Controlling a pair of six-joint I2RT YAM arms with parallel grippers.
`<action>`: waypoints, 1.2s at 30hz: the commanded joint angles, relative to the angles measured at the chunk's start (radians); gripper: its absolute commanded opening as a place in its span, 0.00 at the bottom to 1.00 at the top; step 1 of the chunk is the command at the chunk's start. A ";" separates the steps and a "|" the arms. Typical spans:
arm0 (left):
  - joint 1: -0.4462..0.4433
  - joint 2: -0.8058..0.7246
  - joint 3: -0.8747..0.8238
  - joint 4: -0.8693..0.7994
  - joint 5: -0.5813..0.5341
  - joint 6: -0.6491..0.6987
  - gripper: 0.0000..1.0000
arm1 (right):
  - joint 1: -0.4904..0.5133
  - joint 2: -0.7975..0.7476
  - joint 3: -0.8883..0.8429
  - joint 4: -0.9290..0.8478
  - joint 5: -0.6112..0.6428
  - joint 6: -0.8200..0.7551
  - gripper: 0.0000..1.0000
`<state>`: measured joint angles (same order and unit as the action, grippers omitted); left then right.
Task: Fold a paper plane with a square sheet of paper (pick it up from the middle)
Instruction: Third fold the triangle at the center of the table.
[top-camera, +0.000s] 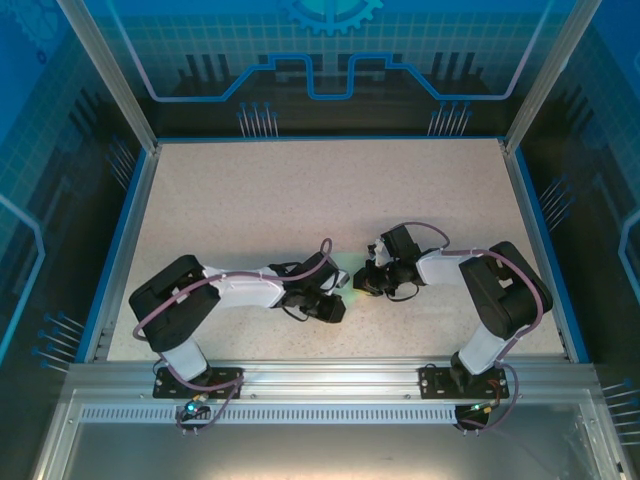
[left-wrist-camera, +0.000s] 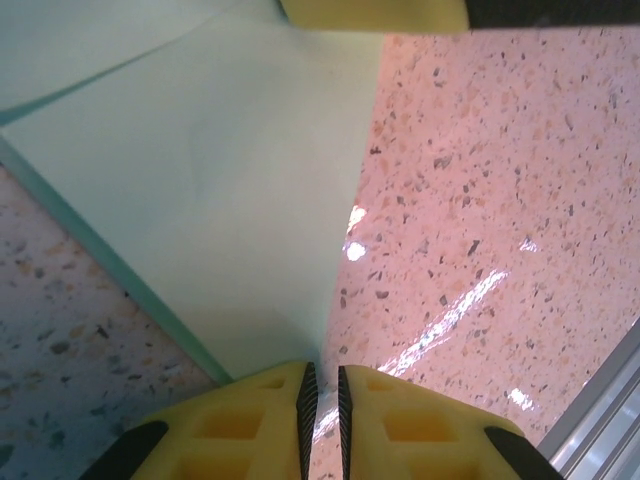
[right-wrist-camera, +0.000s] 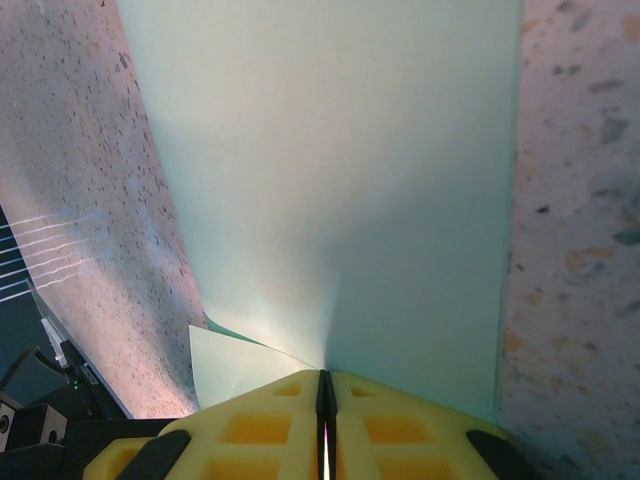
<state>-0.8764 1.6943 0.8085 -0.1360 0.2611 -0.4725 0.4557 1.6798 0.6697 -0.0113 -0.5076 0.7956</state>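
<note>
The folded sheet of paper (left-wrist-camera: 250, 200) is at the near middle of the worktop (top-camera: 300, 200), between both grippers: left gripper (left-wrist-camera: 322, 385) on its left side, right gripper (right-wrist-camera: 326, 385) on its right side, only the right one gripping it.

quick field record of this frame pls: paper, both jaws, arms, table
paper sheet: pale mint-green, plain, partly folded; layered edges in the left wrist view
left jaws: slightly open at a pointed corner of the sheet
right jaws: shut on the sheet, a small flap beside them
left arm: reaches inward toward table centre
right arm: reaches inward, its wrist close to the left arm's
table: speckled top
sheet lifted or flat: cannot tell
</note>
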 joint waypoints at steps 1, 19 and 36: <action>-0.007 0.005 -0.050 -0.199 0.037 -0.015 0.20 | -0.017 0.052 -0.013 -0.095 0.105 -0.022 0.12; -0.009 -0.129 -0.084 -0.314 -0.014 -0.028 0.20 | -0.015 0.040 -0.009 -0.100 0.102 -0.017 0.13; 0.011 -0.079 0.087 -0.048 -0.024 -0.158 0.20 | -0.016 -0.072 -0.006 -0.071 0.063 0.006 0.18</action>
<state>-0.8742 1.5806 0.8822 -0.2134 0.2562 -0.5972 0.4557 1.6585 0.6781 -0.0349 -0.4931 0.7963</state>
